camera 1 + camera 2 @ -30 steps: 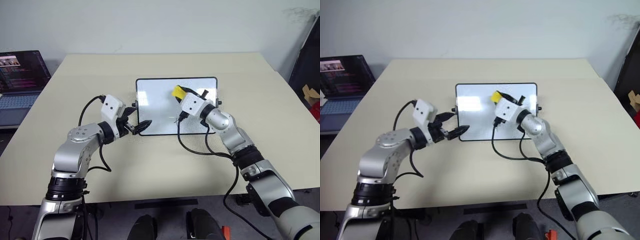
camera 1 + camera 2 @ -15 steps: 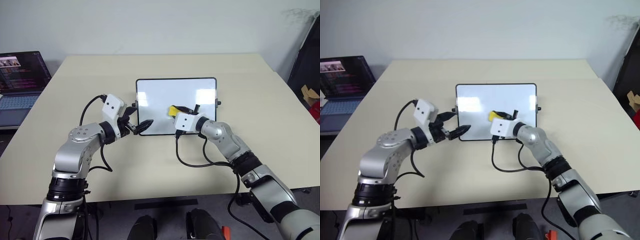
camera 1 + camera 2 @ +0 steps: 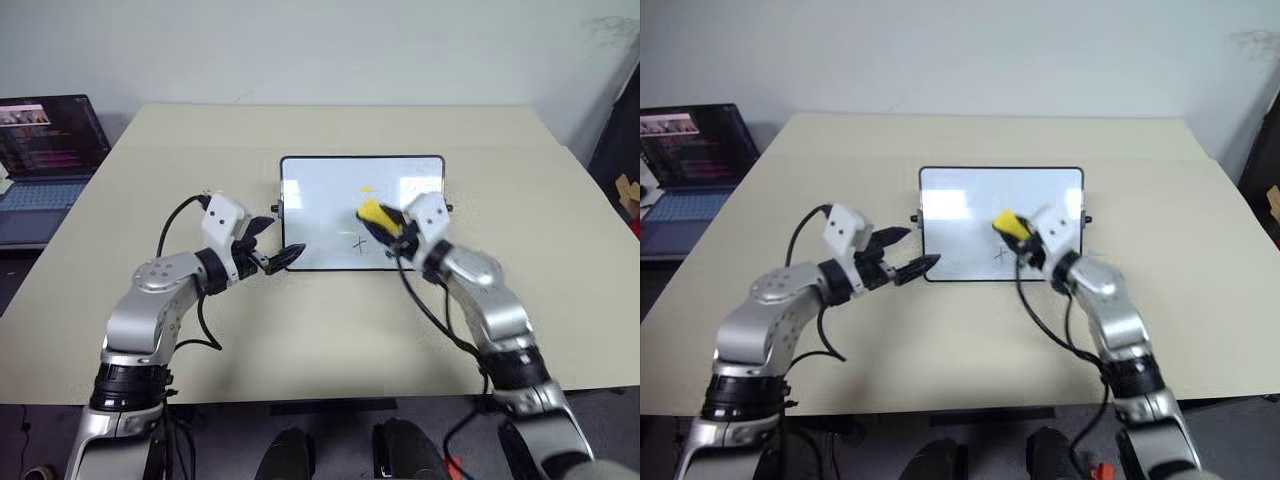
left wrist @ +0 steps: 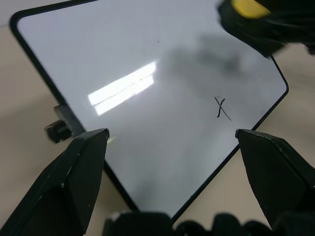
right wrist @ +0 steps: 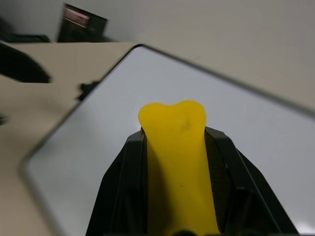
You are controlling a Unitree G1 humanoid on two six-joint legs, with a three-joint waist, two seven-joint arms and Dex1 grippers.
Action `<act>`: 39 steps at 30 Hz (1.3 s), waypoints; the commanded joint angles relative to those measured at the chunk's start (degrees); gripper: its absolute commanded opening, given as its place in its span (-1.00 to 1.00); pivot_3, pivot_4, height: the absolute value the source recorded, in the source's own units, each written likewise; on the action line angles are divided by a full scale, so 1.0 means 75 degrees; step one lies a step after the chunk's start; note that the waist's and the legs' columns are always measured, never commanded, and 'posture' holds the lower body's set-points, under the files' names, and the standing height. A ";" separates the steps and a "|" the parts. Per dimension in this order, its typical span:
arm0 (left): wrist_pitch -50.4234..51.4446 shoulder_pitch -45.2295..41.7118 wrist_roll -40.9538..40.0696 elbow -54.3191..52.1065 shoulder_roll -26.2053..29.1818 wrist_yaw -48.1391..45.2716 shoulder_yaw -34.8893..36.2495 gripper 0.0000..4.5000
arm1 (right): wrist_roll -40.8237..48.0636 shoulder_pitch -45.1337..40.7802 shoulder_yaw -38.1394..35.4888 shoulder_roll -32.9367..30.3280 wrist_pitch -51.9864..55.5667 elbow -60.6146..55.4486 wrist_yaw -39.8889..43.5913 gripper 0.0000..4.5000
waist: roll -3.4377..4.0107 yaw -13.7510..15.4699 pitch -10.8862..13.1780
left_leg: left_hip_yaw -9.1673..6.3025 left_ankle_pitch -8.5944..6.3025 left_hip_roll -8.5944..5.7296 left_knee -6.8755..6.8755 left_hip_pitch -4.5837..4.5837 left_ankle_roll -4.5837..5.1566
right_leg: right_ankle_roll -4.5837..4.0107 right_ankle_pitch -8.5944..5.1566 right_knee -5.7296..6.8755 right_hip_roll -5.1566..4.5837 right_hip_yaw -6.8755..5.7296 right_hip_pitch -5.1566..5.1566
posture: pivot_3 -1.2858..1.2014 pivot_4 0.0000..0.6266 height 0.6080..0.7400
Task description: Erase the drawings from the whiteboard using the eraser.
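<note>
Whiteboard (image 3: 330,195) lies flat mid-table (image 3: 300,330); my left gripper (image 3: 268,255), fingers spread, sits at its near-left corner, I'd guess to brace it against sliding. My right gripper (image 3: 385,225) pinches the eraser (image 3: 370,211) above the board's right half, just beside the remaining "x" (image 3: 358,243). Laptop (image 3: 45,150) far left, well apart; nothing blocks the path.

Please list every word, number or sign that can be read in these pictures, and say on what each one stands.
"x": a thin black mark on the whiteboard, near its lower edge.
Laptop screen, left of the table: lines of text too small to read.
Nothing else legible.
</note>
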 commanded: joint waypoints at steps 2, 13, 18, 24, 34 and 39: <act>-0.0183 0.0473 -0.0194 -0.0453 0.0188 -0.0167 0.0247 1.00 | 0.0061 0.0897 -0.0047 -0.1007 0.0554 -0.1738 0.0423 -0.46 | -0.0001 0.0012 0.0000 | 0.0001 0.0000 -0.0010 0.0007 -0.0015 0.0001 | 0.0001 0.0001 0.0003 -0.0004 -0.0002 -0.0013 | 0.03 -0.52 1.00; -0.0290 0.0582 -0.0082 -0.0516 0.0191 -0.0047 0.0040 1.00 | -0.2652 0.1750 0.0904 -0.1705 -0.2740 -0.1020 -0.0927 -0.46 | -0.0006 -0.0015 0.0000 | 0.0018 0.0002 -0.0010 0.0009 0.0015 0.0002 | 0.0004 0.0001 0.0033 0.0006 -0.0016 -0.0001 | 0.03 -0.52 1.00; -0.0305 0.0482 -0.0102 -0.0491 0.0199 -0.0060 -0.0067 1.00 | -0.3097 0.0721 0.0891 -0.0895 -0.3697 0.0040 -0.1842 -0.46 | -0.0007 -0.0031 0.0000 | 0.0022 0.0006 -0.0007 0.0010 0.0018 -0.0004 | 0.0003 0.0002 0.0038 0.0010 -0.0012 -0.0002 | 0.03 -0.52 1.00; -0.0308 0.0322 -0.0147 -0.0442 0.0179 -0.0176 -0.0182 1.00 | -0.3536 -0.0939 0.1098 -0.0313 -0.4284 0.1950 -0.2186 -0.46 | -0.0007 -0.0023 0.0000 | 0.0025 0.0013 -0.0007 0.0010 0.0021 -0.0017 | 0.0002 0.0002 0.0036 0.0010 -0.0012 -0.0002 | 0.03 -0.52 1.00; -0.0419 0.0269 -0.0104 -0.0343 0.0184 -0.0240 -0.0256 1.00 | -0.4286 -0.1698 0.2151 0.0100 -0.4546 0.4290 -0.1756 -0.46 | -0.0006 -0.0034 0.0000 | 0.0030 0.0012 -0.0005 0.0008 0.0013 -0.0016 | 0.0001 0.0002 0.0027 0.0009 -0.0007 -0.0009 | 0.03 -0.52 1.00; -0.0496 0.0293 -0.0146 -0.0240 0.0188 -0.0224 -0.0146 1.00 | -0.4498 -0.1097 0.2542 -0.0210 -0.4327 0.4419 -0.1165 -0.46 | -0.0011 -0.0033 -0.0009 | 0.0030 0.0004 -0.0005 0.0009 0.0038 -0.0002 | 0.0001 0.0002 0.0033 0.0009 -0.0007 0.0012 | 0.03 -0.52 1.00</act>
